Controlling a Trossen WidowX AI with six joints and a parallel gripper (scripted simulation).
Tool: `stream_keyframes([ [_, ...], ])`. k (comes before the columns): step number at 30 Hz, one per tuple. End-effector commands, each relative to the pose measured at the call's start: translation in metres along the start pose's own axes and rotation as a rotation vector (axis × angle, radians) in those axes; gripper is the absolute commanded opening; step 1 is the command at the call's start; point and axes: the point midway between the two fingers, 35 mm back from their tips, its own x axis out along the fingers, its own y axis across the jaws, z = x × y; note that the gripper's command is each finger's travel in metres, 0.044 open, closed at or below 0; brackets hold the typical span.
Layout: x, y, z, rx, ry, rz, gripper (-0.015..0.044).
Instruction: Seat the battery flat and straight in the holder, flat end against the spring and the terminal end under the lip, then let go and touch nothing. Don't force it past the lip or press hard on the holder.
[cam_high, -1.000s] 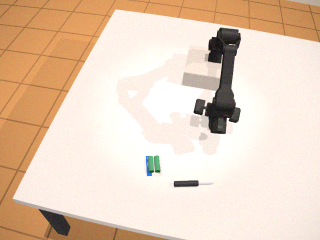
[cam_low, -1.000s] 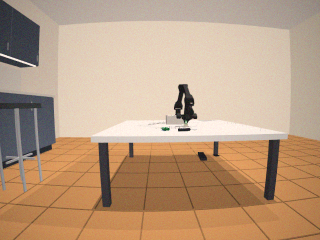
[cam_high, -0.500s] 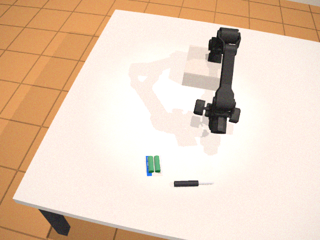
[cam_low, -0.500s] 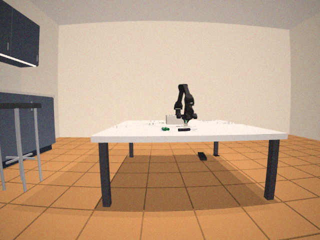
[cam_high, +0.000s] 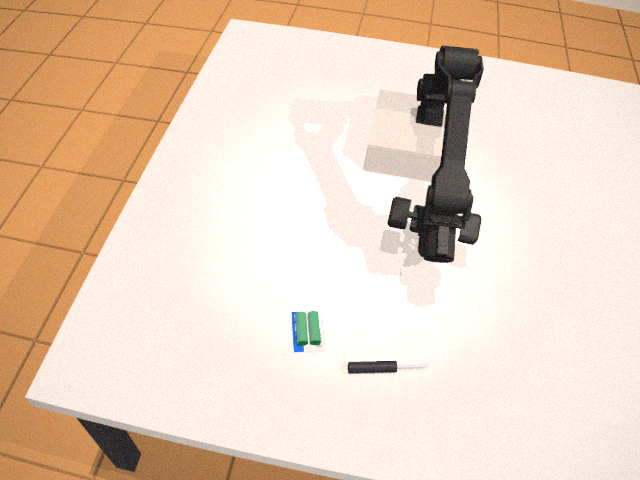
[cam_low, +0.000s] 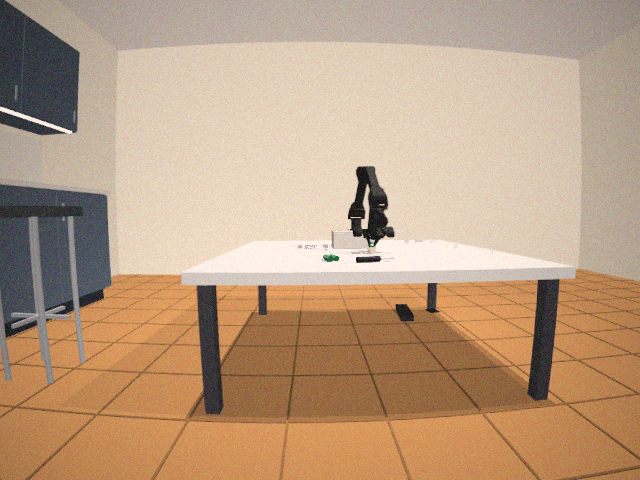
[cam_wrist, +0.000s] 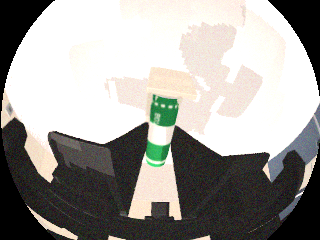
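Observation:
My gripper (cam_wrist: 160, 128) is shut on a green and white battery (cam_wrist: 164, 112), which stands lengthwise between the black fingers, slightly tilted in the wrist view. A small beige block (cam_wrist: 172, 81), which looks like the holder, lies just beyond the battery's far end. The battery's far end is at the block's near edge; I cannot tell whether they touch. The spring and the lip cannot be made out. In the exterior view, the gripper points down low over the table with a small pale piece (cam_low: 371, 250) under it. In the top view, the arm hides the fingers and the battery.
Two green cylinders (cam_high: 301, 328) (cam_high: 314, 328) lie side by side on a blue and white card. A black-handled screwdriver (cam_high: 372, 367) (cam_low: 368, 259) lies to their right. A pale box (cam_high: 403, 134) (cam_low: 343, 239) stands behind the gripper, near the arm's base.

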Motion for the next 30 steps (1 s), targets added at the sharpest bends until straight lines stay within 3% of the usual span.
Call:
stream_keyframes([
  [1, 0.0005, -0.0001, 0.0049, 0.004, -0.041, -0.004, 0.0062],
  [30, 0.0057, 0.0004, 0.0024, 0.006, -0.174, -0.006, 0.0062],
])
